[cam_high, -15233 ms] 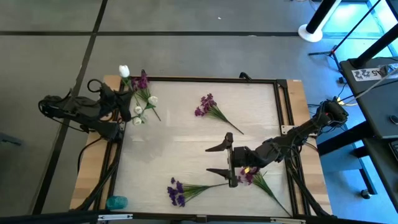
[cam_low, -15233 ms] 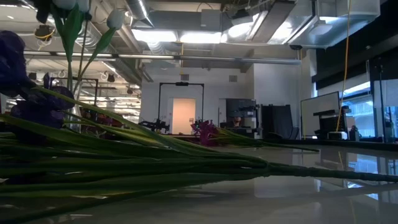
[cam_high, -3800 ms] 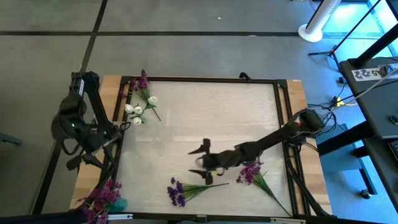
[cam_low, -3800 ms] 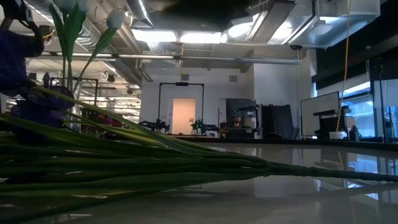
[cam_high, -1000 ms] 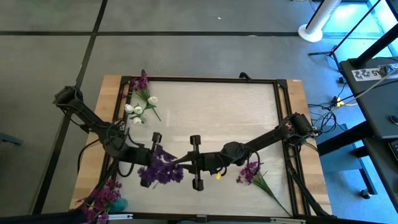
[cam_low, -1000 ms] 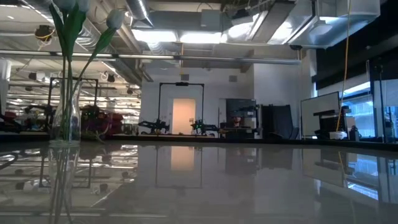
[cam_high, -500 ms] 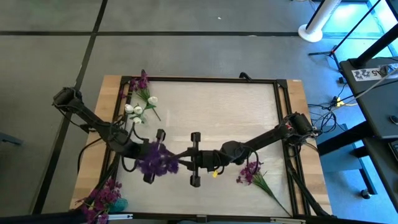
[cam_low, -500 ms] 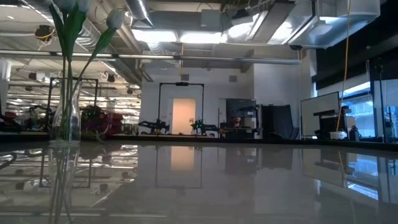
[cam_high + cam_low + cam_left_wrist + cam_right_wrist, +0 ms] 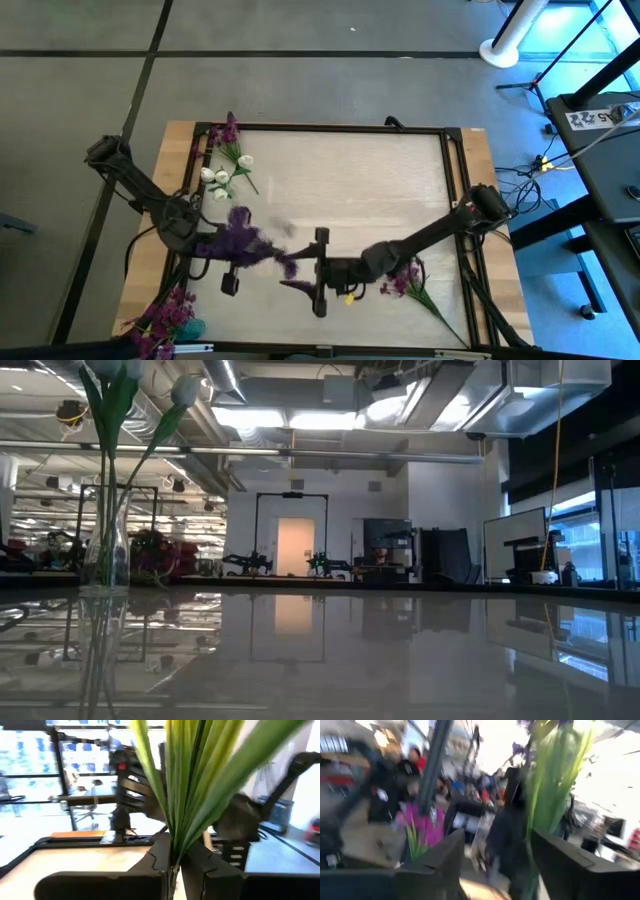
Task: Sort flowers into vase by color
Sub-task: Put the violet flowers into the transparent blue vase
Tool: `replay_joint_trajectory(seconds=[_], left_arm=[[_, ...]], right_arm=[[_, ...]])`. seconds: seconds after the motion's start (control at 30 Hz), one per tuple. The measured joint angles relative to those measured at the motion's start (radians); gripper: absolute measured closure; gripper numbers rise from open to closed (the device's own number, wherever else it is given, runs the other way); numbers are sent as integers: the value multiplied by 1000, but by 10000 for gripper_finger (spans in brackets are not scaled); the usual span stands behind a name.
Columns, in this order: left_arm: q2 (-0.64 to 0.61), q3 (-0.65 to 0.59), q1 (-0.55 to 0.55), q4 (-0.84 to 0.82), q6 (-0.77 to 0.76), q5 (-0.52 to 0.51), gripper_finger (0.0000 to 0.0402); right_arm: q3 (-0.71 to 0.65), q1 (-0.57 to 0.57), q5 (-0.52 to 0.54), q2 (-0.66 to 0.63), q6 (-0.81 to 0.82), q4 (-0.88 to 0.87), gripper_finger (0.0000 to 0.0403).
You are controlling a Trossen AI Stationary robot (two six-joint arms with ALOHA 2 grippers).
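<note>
In the high view my left gripper [image 9: 222,262] is shut on a purple flower [image 9: 240,240], above the table's left half. Its blossoms spread over the gripper, and a blurred purple streak runs toward my right gripper [image 9: 319,271]. That gripper is open, just right of the flower, its fingertips reaching it. The left wrist view shows green leaves [image 9: 200,775] rising from between my shut fingers. A magenta flower [image 9: 402,279] lies on the table beside my right arm. White buds [image 9: 217,178] stand at the far-left, and a glass vase [image 9: 103,550] holds white-budded stems. My left gripper pinches the purple flower's green stem bundle [image 9: 174,862] between its two fingers, below where the leaves fan out. The flower is lifted clear of the table. In the high view the blossoms hide the place of contact.
A purple-and-green sprig [image 9: 229,133] sits at the far-left corner. Magenta blossoms [image 9: 166,311] and a teal object [image 9: 186,326] stand at the near-left corner. A dark frame [image 9: 330,127] borders the table top.
My left gripper has moved toward the table's middle and near side, toward my right gripper. The flower has swung about and shows blurred. My right gripper has reached a little further left, toward my left gripper.
</note>
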Motion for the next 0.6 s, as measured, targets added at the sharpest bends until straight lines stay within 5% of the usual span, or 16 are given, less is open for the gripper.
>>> replay_joint_trajectory(seconds=[0.17, 0.43, 0.6], left_arm=[[-14, 0, -25, 1, 18, -64, 384], [-5, 1, -10, 6, 25, 10, 379], [-126, 112, -142, -356, -49, 16, 381]], right_arm=[[0, 29, 188, 0, 1, -130, 143], [-1, -6, 228, 1, 146, -295, 173], [-1, 4, 234, 1, 180, -370, 184]])
